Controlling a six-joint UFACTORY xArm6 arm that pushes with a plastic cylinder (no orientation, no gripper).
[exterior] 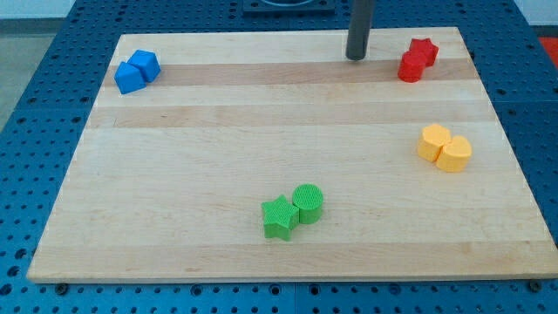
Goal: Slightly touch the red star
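The red star (425, 51) lies near the board's top right corner, touching a red round block (411, 67) just below and left of it. My tip (356, 57) rests on the board near the top edge, to the left of the red star with a clear gap between them, touching no block.
Two blue blocks (137, 71) sit together at the top left. A yellow pair (444, 146) sits at the right edge. A green star (279, 217) and a green cylinder (308, 202) touch near the bottom middle. The wooden board (218, 157) lies on a blue surface.
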